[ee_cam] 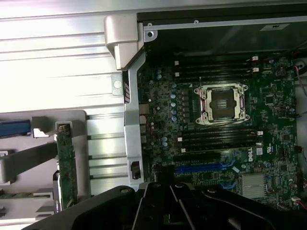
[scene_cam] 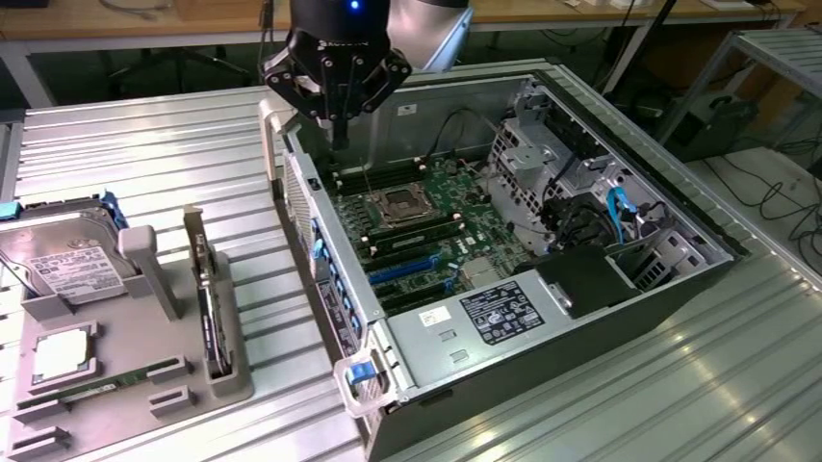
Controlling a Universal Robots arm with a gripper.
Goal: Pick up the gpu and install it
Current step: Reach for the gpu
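The tool [scene_cam: 341, 138] hangs over the open computer case [scene_cam: 668, 289], above the end of the case farthest from the camera in the exterior view. Its fingers are drawn together to a narrow point and grip nothing. It is above the motherboard [scene_cam: 437, 231], close to the case wall on the exterior view's left, and touches neither board nor wall. In the wrist view the tool [ee_cam: 165, 179] is a dark shape low over the motherboard [ee_cam: 268, 120]. The metal-framed CPU socket [ee_cam: 223, 103] lies beyond it, and the blue expansion slots [ee_cam: 204, 168] are just beside it.

The gpu [scene_cam: 206, 303] is outside the case and well apart from the tool. It stands on its long edge in a slot of the gray holder [scene_cam: 141, 279], which rests on the ribbed metal counter [scene_cam: 154, 144] to the exterior view's left of the case. It is seen edge-on there, so its fan side is hard to make out. In the wrist view the gpu [ee_cam: 66, 167] is an upright green strip in the holder [ee_cam: 29, 163], with a band of bare counter [ee_cam: 57, 62] between it and the case wall.

A hard drive [scene_cam: 64, 269] with a white label lies in the same holder, and what looks like a memory stick [scene_cam: 103, 385] lies flat in a groove near the holder's front edge
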